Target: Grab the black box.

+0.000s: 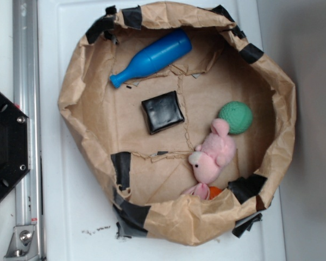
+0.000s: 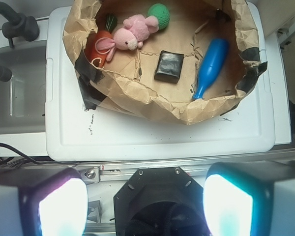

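Lying in the nest: the black box (image 1: 162, 112) is resting flat on the floor of the brown paper nest (image 1: 84, 81), roughly at its middle, touching nothing else.
End effector: the end effector (image 2: 146, 204) is showing only in the wrist view, its two fingers (image 2: 63, 206) standing wide apart with nothing between them.
Box relative to end effector: the black box (image 2: 169, 65) is sitting well apart from the end effector, beyond the near wall of the nest, slightly to the right of the midline between the fingers in the wrist view.
Neighbours, taken from the box in the exterior view: the blue bottle (image 1: 150, 57) is lying on its side just above it; the green ball (image 1: 236, 117) is sitting to its right, near the pink plush (image 1: 213, 153), which is lying below and right of the box; an orange carrot toy (image 2: 96, 45) is partly showing beside the plush.
Support: the nest is sitting on the white tabletop (image 1: 60, 223).
Beside the nest: a black hexagonal plate (image 1: 5, 145) is lying well to the left of the box, past a metal rail (image 1: 26, 81).
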